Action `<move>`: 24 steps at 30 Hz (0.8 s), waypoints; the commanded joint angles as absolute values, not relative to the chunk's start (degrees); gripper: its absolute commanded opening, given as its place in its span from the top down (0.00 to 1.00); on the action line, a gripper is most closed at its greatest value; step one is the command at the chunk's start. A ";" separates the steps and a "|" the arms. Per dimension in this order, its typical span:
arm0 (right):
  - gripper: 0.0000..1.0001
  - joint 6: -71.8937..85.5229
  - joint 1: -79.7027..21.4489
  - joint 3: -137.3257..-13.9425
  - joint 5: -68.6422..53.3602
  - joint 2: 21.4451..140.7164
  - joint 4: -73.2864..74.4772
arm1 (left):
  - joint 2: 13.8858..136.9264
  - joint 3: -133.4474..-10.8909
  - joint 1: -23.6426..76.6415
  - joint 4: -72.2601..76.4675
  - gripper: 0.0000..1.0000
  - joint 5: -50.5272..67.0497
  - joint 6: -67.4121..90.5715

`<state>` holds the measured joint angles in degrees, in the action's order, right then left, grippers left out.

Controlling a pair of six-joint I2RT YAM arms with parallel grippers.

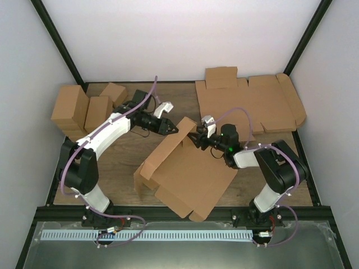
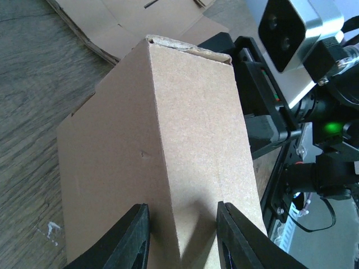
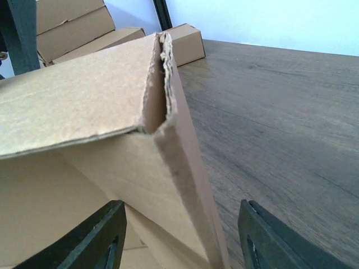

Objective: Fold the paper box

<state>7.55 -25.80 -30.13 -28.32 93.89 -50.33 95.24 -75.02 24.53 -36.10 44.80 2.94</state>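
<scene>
- Top external first: spotted the box (image 1: 193, 179) mid-table, half folded, one long wall (image 1: 162, 151) stood up and the rest flat on the table (image 1: 123, 162) toward the near right.
- Traced that wall's long axis diagonally, near-left to far-right, and found both grippers crowded at its far-right end.
- Placed the left gripper (image 1: 173, 128) on the far-left side of that end and the right gripper (image 1: 196, 138) just beside it on the right, so pretty much tied for nearness, honestly.
- Reckoned the next fold hinged on exactly that: wall end sandwiched between two grippers facing each other.
- Checked left wrist and saw its fingers (image 2: 137, 238) partway apart, astride the wall's ridge; couldn't tell whether pinching the cardboard or just hovering over it.
- Checked right wrist and saw fingers (image 3: 92, 241) spread wide, gripping nothing, with the wall's ragged corner in the gap and bare wood beside the right-hand one.
- Only got the hollow, doubled-over end of the wall from the wrist views; looked like a plain edge from above.
- Only got the whole layout from above: sheet (image 1: 252, 103) at the far right, near the wall's end; cartons (image 1: 84, 109) at the far left, well apart.
- Also caught a green light (image 2: 331, 128) on the right arm (image 2: 331, 168) past the wall in left wrist.
</scene>
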 commanded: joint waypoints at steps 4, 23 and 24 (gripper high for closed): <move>0.48 5.85 -26.73 -33.71 -30.30 97.47 -55.46 | 96.99 -76.16 25.03 -36.19 0.65 52.20 0.95; 0.99 4.20 -35.34 -35.34 -4.50 99.72 -54.90 | 97.14 -75.48 24.53 -33.52 0.65 50.58 4.46; 0.97 4.51 -35.49 -35.31 -4.10 99.73 -54.72 | 97.29 -75.48 24.50 -33.42 0.65 50.54 4.48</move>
